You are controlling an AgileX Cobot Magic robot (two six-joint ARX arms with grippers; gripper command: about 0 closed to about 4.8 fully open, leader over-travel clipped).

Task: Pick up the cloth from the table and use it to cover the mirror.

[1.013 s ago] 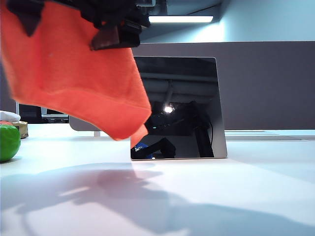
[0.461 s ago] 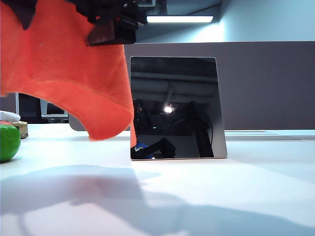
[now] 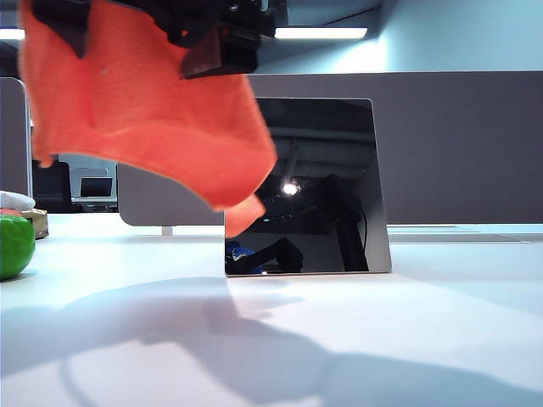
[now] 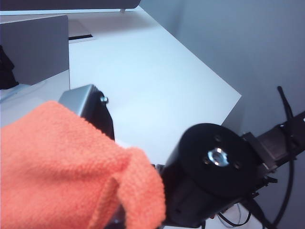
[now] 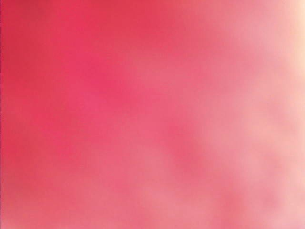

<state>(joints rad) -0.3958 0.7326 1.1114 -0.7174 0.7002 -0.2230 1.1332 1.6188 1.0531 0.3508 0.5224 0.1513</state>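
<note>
The cloth point(image 3: 161, 119) now overlaps the mirror point(image 3: 327, 186) again; left gripper point(image 3: 59, 21) clamps it; right gripper's point(image 3: 216, 51) jaws gape, hold unclear.

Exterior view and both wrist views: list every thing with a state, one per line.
cloth: lifted off the table, hanging, overlapping the mirror's upper corner
mirror: upright, mostly uncovered
left gripper: shut on the cloth
right gripper: camera view filled by orange blur, fingers unseen
green ball: resting on the table
</note>
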